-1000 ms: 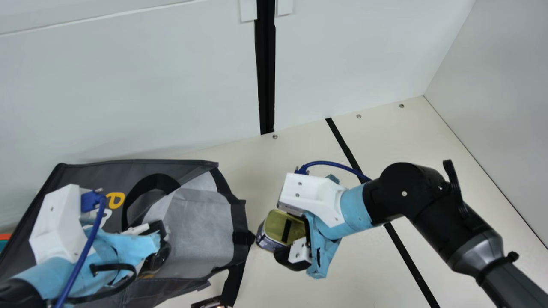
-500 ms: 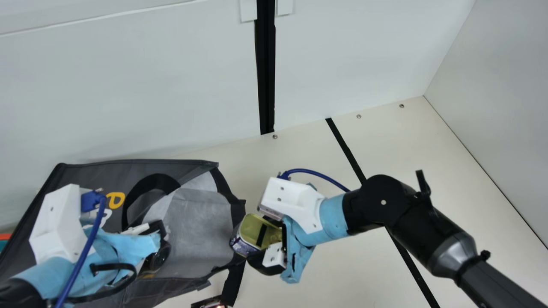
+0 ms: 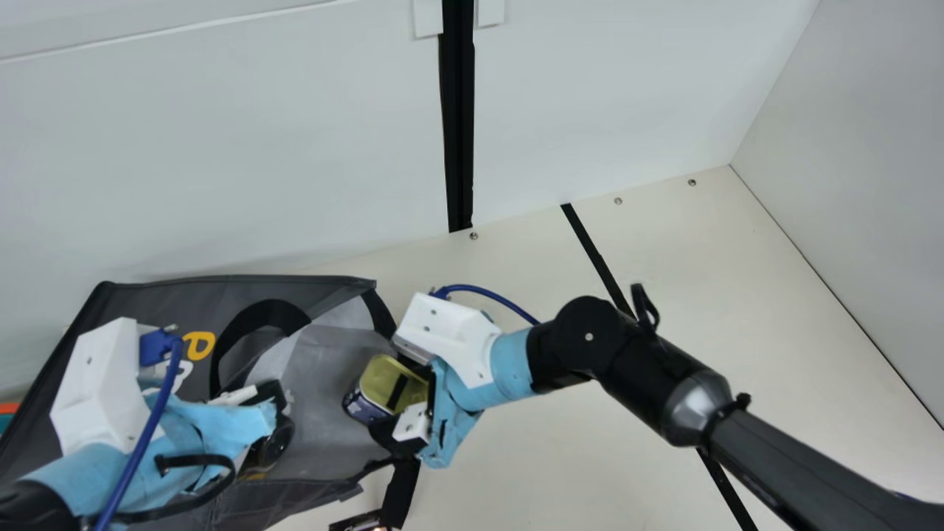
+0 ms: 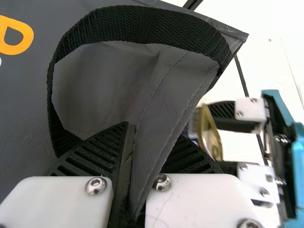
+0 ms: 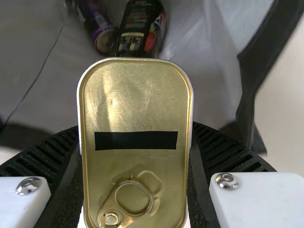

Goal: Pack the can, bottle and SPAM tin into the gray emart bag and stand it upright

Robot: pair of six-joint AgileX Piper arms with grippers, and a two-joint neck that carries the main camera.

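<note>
A: Where is the SPAM tin sitting?

B: It is hanging in the right end effector, at the open mouth of the bag. How deep it is reaching, the views aren't making clear.

A: And the grip?

B: The two fingers are clamping its long sides. Its gold lid is facing the right wrist camera, showing a ring pull and a black strip.

A: Is anything lying inside the bag?

B: A purple cylinder and a dark labelled container are lying near each other on the lining, beyond the tin. Both are running off the right wrist view's edge.

A: What is the left end effector doing?

B: It is pinching a fold of the bag's gray fabric, and a black handle is arching beside it.

A: And the bag itself?

B: It is lying on its side on the table, its mouth facing the right arm.
</note>
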